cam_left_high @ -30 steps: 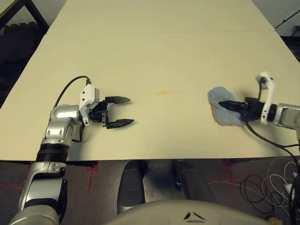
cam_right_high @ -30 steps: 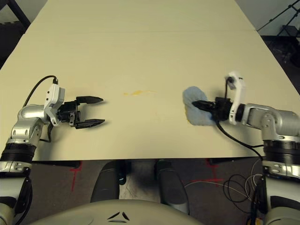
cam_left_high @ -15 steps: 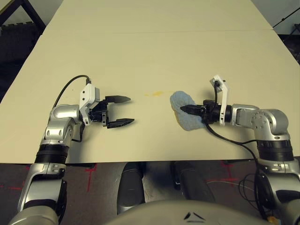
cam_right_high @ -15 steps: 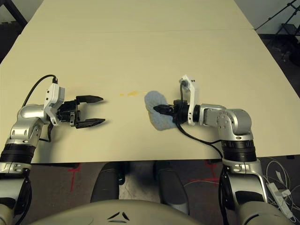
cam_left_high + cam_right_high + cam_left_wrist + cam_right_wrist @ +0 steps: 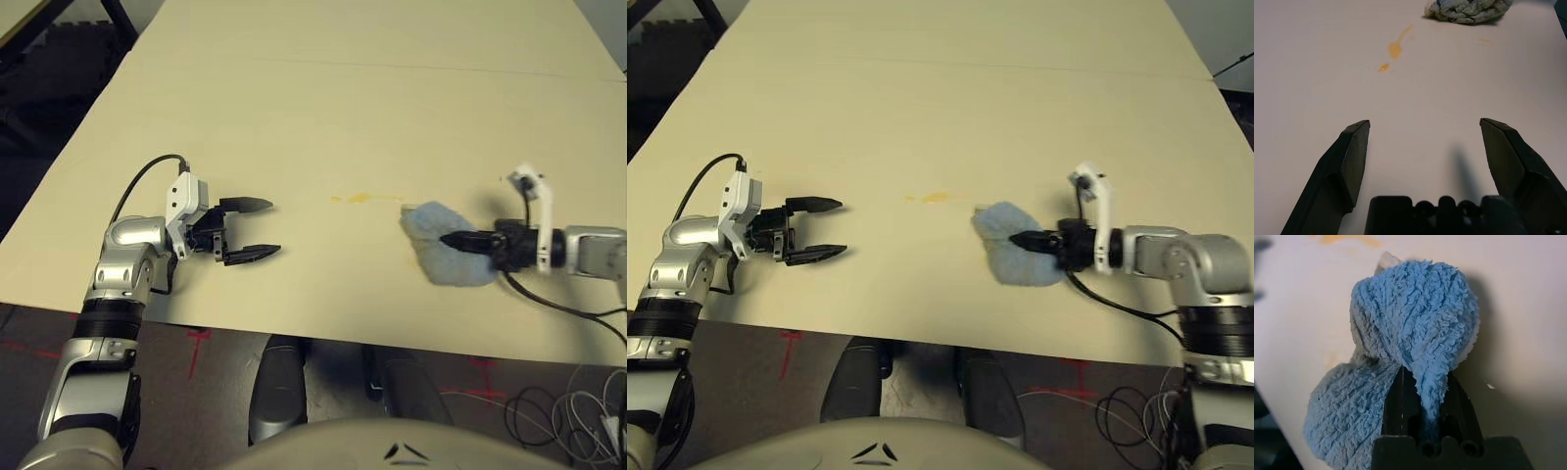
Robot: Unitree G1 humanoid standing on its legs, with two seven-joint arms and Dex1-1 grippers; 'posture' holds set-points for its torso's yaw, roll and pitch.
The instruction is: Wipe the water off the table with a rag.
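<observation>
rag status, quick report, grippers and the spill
Right gripper shut on rag, pressed flat on table. Left gripper open, idle, apart. Water smear beside rag, not covered. Nothing in the way.

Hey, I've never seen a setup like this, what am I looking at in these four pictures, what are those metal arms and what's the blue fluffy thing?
This is a humanoid robot at a table. Two pictures come from cameras in its head, looking down over its own silver arms. The other two come from cameras on each wrist, looking along that arm's black two-fingered pincer.

The left pincer is open and holds nothing, low over the table. The right pincer is shut on a blue fluffy rag, which lies on the tabletop; the right wrist picture shows the cloth bunched between its fingers.

Between the two arms is a small yellow-orange spill, a thin smear and drops, just beside the rag toward the left arm. The left wrist picture shows the spill with the rag beyond it. The rag is meant for wiping it up.
</observation>
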